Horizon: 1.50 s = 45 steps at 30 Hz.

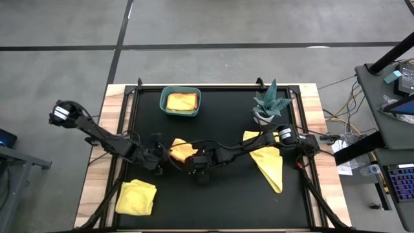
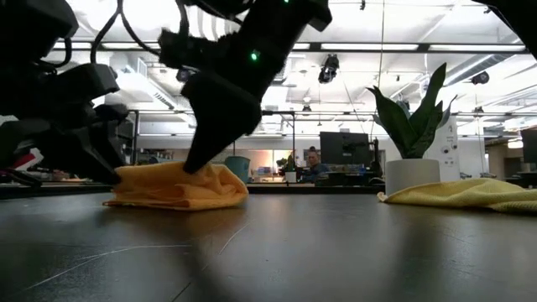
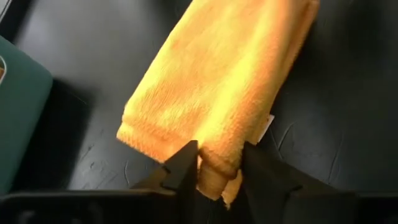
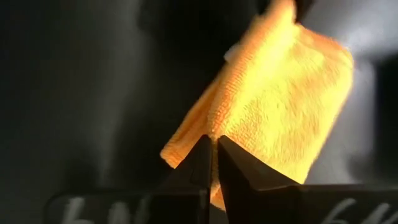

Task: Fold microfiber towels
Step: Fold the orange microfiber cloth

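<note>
An orange microfiber towel (image 1: 181, 149), folded into a thick bundle, lies near the middle of the black table mat (image 1: 213, 207) with both arms meeting over it. The left gripper (image 3: 217, 165) reaches in from the left and has its fingers partway apart around a bunched corner of the orange towel, the cloth filling the gap between them. The right gripper (image 4: 214, 149) comes in from the right with its fingers pressed together on the towel's opposite edge, a thin fold pinched between the tips. In the low view the towel sits flat on the mat, humped in the middle, with the right arm's dark body slanting down onto it; whether the cloth is lifted at all under either tip is hard to judge there. A yellow towel (image 1: 268, 162) lies spread and pointed just to the right, beside the small potted plant (image 1: 270, 103). Another yellow towel (image 1: 137, 197), folded, rests at the front left corner. The teal bin (image 1: 165, 107) at the back holds a further folded yellow-orange towel (image 1: 181, 101). The front centre of the mat is bare, between the two yellow towels.
</note>
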### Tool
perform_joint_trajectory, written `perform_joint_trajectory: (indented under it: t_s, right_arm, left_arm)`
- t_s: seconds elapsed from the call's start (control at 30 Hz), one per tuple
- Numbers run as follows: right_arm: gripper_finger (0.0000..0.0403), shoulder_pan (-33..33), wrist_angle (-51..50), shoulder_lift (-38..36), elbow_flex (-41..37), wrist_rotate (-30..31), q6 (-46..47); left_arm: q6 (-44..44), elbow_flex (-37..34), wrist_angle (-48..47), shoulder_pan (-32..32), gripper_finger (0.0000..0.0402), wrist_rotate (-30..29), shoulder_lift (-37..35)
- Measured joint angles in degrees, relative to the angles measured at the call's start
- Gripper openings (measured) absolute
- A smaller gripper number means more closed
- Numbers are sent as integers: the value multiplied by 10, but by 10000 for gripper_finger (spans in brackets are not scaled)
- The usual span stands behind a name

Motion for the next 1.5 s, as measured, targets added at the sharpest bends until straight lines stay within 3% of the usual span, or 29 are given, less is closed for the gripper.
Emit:
perform_joint_trajectory:
  t_s: [0.27, 0.5, 0.77, 0.97, 1.1, 1.27, 1.5]
  right_arm:
    - [11, 7, 46, 0, 2, -58, 3]
    - [11, 6, 96, 20, 2, -104, 5]
    - [12, 5, 95, 32, 2, -111, 15]
    - [52, 3, 87, 33, 2, -155, 29]
    - [96, 3, 87, 32, 2, -155, 23]
    - [135, 2, 62, 8, 1, -151, 18]
    - [146, 0, 9, -23, 1, -143, -20]
  left_arm:
    - [-41, 0, 3, 0, 6, 0, 33]
    - [-84, 1, 6, 0, 14, 1, 65]
    - [-91, 1, -9, 0, 15, 3, 62]
    - [-87, 0, -24, 0, 17, 7, 41]
    - [-86, 2, -41, 0, 42, 40, 31]
    - [-91, 21, -94, 0, 101, 47, 20]
    - [-91, 50, -166, 0, 159, 47, -2]
